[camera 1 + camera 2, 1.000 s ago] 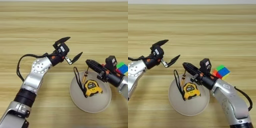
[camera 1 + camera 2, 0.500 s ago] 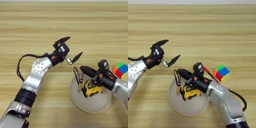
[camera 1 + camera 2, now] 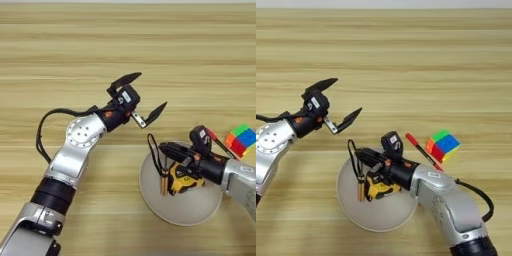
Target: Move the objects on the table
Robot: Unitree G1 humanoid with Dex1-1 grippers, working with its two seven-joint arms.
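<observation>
The left gripper (image 3: 142, 97) hovers above the table (image 3: 60, 55) with its jaws spread wide apart, holding nothing. Below and to its right, the right gripper (image 3: 367, 157) reaches over a round pale plate (image 3: 351, 205); its jaws are together. Directly beneath it, the tape measure (image 3: 378, 186) lies on the plate, and a tan-handled tool (image 3: 360, 190) hangs from the gripper's jaws. The puzzle cube (image 3: 443, 145) and a red pen (image 3: 421, 151) lie behind the right gripper on the table.

One tape measure (image 3: 183, 180), one puzzle cube (image 3: 241, 140), one plate (image 3: 200, 212), one pen (image 3: 421, 151).
</observation>
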